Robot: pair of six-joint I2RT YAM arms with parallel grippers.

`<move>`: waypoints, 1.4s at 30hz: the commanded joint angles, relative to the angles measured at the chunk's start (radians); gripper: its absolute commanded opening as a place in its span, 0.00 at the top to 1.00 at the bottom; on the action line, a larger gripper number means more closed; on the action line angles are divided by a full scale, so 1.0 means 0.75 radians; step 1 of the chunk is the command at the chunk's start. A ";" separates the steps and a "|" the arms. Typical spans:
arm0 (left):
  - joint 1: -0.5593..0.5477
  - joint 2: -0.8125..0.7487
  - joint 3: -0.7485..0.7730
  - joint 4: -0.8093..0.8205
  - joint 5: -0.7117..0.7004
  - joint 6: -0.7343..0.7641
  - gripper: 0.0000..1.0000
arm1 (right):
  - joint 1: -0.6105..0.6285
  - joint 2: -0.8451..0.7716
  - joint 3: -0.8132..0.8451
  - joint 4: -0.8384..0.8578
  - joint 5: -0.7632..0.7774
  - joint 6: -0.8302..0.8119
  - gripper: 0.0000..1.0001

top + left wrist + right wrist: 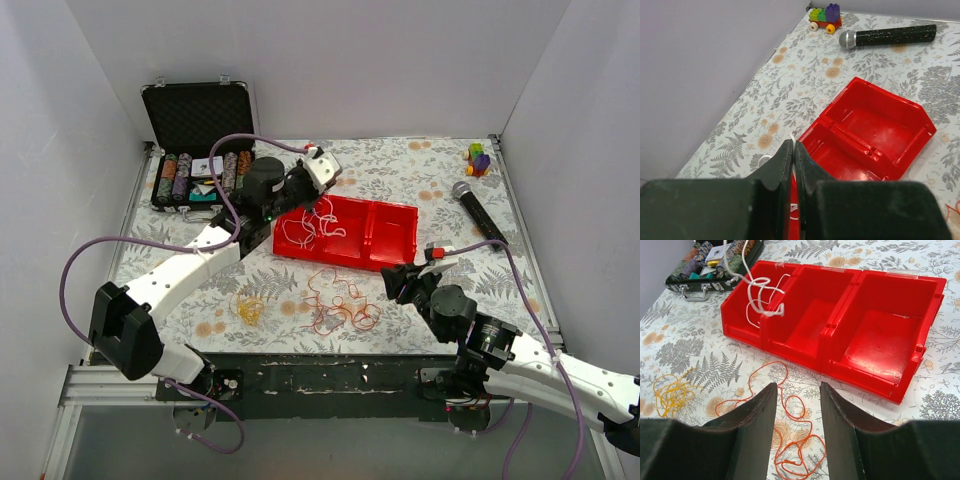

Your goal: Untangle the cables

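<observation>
Red plastic 3-compartment bin: thin white curly cable dangles into 1 end compartment, pinched by left fingers; right fingers parted.

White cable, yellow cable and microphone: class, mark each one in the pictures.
white cable (771, 313), right wrist view, lowest loop of the hanging strand
yellow cable (671, 391), right wrist view, middle of the clump
microphone (895, 35), left wrist view, black handle

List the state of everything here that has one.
left gripper, shut on the white cable
right gripper, open, holding nothing
white cable, hanging into the red tray's left compartment
red tray, other compartments empty
orange cable, loose on the table
yellow cable, small clump on the table
case, open
</observation>
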 commanded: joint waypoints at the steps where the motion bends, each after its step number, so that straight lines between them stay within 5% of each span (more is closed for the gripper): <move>1: -0.002 -0.084 -0.092 0.130 -0.120 0.082 1.00 | 0.005 0.005 -0.011 0.051 0.021 0.010 0.53; 17: 0.202 -0.102 -0.164 0.263 -0.212 0.027 1.00 | 0.005 0.101 -0.003 0.108 -0.016 0.012 0.52; 42: 0.208 -0.027 -0.338 0.275 -0.120 0.109 1.00 | 0.005 0.067 -0.023 0.086 -0.002 0.006 0.52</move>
